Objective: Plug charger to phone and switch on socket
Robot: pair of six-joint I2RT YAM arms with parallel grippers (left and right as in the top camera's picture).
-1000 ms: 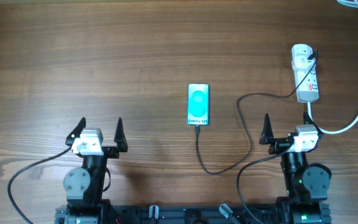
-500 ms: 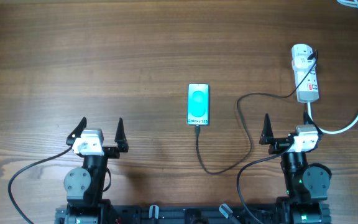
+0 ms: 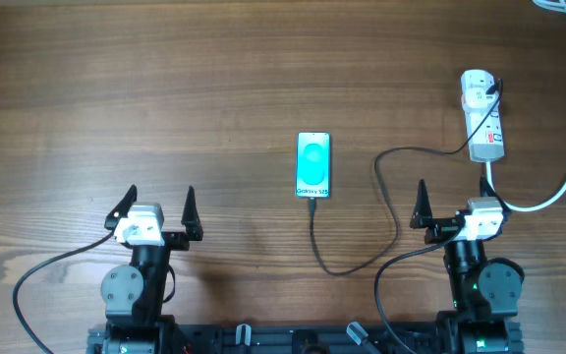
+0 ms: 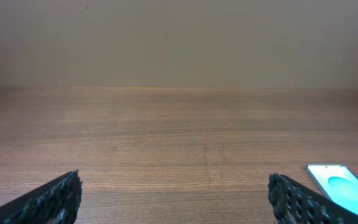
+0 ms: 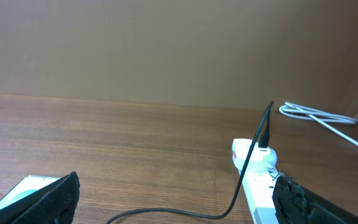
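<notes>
Overhead: phone (image 3: 313, 165) lies mid-table (image 3: 165, 79), screen up, and the charger (image 3: 313, 231) tip meets its near end. The cable loops right to the socket (image 3: 482, 116), far right. Left gripper (image 3: 157, 197) and right gripper (image 3: 458, 202) are both spread, empty, near edge. Left wrist: jaws apart around bare wood, phone (image 4: 344, 190) low right. Right wrist: jaws apart, phone (image 5: 23, 186) low left, socket (image 5: 253, 158) ahead right, charger (image 5: 179, 213) running across.

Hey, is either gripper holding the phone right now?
No, the phone lies flat on the table, apart from the open left gripper and the open right gripper.
</notes>
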